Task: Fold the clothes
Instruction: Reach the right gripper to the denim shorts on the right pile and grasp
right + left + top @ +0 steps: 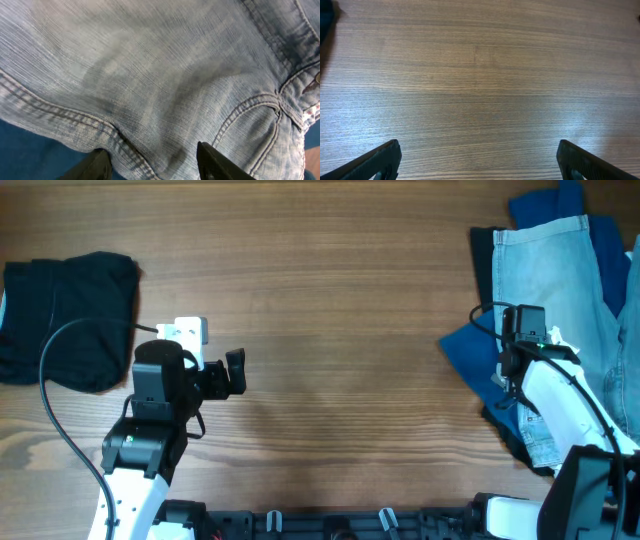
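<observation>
Pale denim shorts (555, 265) lie at the table's right edge on top of a navy-blue garment (470, 350). In the right wrist view the denim (150, 75) fills the frame, with a stitched pocket seam and hem. My right gripper (152, 162) is pressed down on the denim near its hem, its fingers apart with a fold of cloth between them. A folded black garment (65, 315) lies at the far left. My left gripper (232, 373) is open and empty over bare wood, right of the black garment.
The wooden table (330, 310) runs between the two piles. A black cable (60, 360) loops over the black garment beside the left arm. The navy cloth shows below the denim hem in the right wrist view (35, 150).
</observation>
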Robot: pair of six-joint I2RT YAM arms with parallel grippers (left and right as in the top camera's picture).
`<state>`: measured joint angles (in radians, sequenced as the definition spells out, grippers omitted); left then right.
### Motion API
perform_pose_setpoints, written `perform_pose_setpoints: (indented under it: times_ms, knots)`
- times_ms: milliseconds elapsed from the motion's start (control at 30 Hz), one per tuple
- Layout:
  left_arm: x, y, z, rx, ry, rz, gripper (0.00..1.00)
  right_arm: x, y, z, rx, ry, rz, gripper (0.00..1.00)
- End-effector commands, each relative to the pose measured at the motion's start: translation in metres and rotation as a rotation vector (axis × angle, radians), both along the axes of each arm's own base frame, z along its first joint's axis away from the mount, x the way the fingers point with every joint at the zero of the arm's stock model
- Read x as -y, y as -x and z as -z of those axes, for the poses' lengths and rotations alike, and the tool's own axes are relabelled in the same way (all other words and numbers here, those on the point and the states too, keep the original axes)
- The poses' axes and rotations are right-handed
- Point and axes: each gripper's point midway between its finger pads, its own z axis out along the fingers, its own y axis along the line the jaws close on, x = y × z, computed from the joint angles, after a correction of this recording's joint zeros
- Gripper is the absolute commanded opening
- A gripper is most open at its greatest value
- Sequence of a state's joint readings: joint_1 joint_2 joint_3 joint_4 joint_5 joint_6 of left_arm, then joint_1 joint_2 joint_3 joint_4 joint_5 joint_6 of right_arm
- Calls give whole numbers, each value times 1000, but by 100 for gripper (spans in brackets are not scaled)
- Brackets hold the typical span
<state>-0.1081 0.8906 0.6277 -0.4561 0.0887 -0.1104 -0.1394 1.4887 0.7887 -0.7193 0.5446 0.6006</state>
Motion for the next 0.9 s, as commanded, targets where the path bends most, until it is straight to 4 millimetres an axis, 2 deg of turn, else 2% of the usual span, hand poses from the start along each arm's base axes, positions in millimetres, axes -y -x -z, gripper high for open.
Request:
perform_pose_setpoints:
  times_ms: [0, 100, 167, 233, 300, 400, 467, 500, 600, 833, 867]
  knots:
    - [1, -4, -10, 21, 18, 0, 100, 4, 14, 10, -48, 25, 10, 54]
    - [1, -4, -10, 21, 18, 0, 100, 2, 21, 22, -51, 16, 8, 54]
    - [1, -4, -10, 21, 18, 0, 100, 1, 20, 23, -49, 10, -7, 45]
    - [1, -4, -10, 21, 18, 0, 100, 0, 18, 24, -48, 2, -19, 20]
    - [1, -4, -10, 21, 18, 0, 100, -1, 18, 23, -58, 1, -29, 4]
    - [1, -4, -10, 21, 18, 0, 100, -1, 17, 11, -74, -5, -39, 4]
    - [1, -4, -10, 21, 18, 0, 100, -5, 7, -6, -60, -35, -75, 4]
    - [1, -4, -10, 21, 18, 0, 100, -14, -3, -18, -33, -88, -130, 4]
    - [1, -4, -10, 21, 18, 0, 100, -24, -13, -33, 23, -135, -188, 5]
    - [1, -4, -10, 21, 18, 0, 100, -33, -16, -33, 34, -184, -234, 10]
    - [1, -4, -10, 21, 18, 0, 100, -33, -15, -33, 33, -184, -234, 13]
